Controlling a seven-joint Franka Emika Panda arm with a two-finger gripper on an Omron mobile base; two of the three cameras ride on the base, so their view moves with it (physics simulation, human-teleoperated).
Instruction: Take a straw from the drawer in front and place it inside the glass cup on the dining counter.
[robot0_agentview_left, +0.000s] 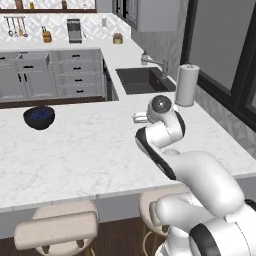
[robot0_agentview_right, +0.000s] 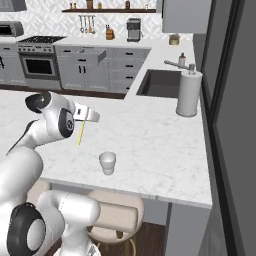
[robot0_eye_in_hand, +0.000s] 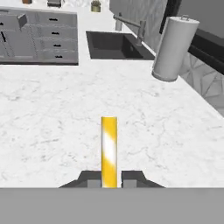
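Above the white marble dining counter (robot0_agentview_right: 150, 140), the two-finger gripper (robot0_agentview_right: 89, 115) is clamped on the thin pale-yellow straw (robot0_agentview_right: 80, 132), which hangs toward six o'clock. Right base view shows the translucent glass cup (robot0_agentview_right: 107, 163) at four o'clock of it; hand view shows the straw running twelve-to-six.

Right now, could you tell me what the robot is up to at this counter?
The robot's gripper is shut on a yellow straw and holds it above the white marble counter. The glass cup stands upright on the counter, nearer its front edge, and the straw is not in it yet. Across the kitchen, one grey drawer stands pulled open. A paper towel roll stands by the sink.
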